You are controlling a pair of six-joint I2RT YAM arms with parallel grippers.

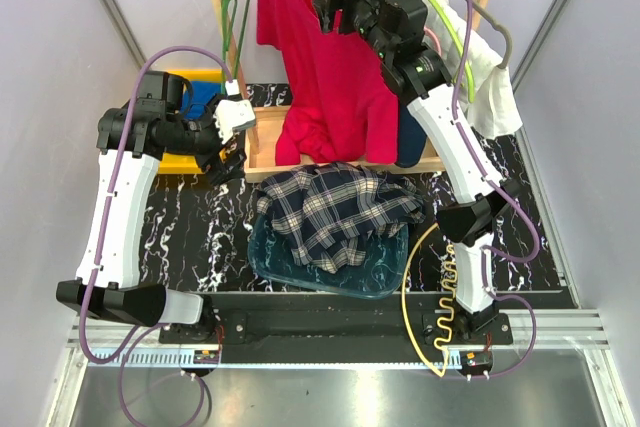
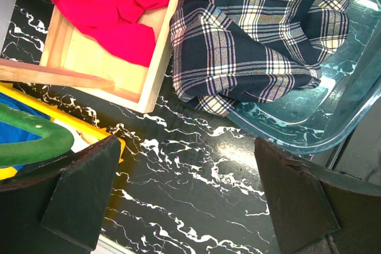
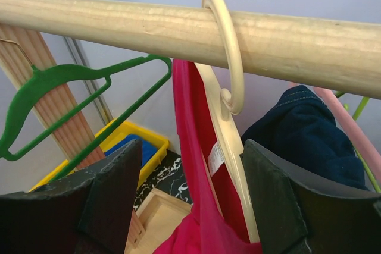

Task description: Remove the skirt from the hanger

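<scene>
**Right claw lines up at the rail, at the skirt's hanger**

The right claw is raised to the round wooden rail with its jaws apart and nothing gripped. Between its fingers hang the neck of a cream plastic hanger and the red skirt that it carries. The task's garment is this red one. A dark navy denim garment hangs just past the claw's right finger, on the pale pink thin hanger, whose shoulder slopes down beside it. In the overhead view only a dark strip of the denim shows, to the right of the red skirt and behind the right arm.

The left claw is fully open and holds nothing. It hovers over the black marbled counter, near the blue-and-white plaid shirt heaped in a clear teal tray.

As it stands, closing the right claw would probably catch the cream hanger or the red fabric. A sound approach would be to keep it here and close on the cream hanger or the red fabric. The hangers crowd together here, so there is a risk of snagging a neighbour. How the skirt is fastened to the cream hanger cannot be seen, so it is unclear whether it would slide off or need lifting off.
</scene>
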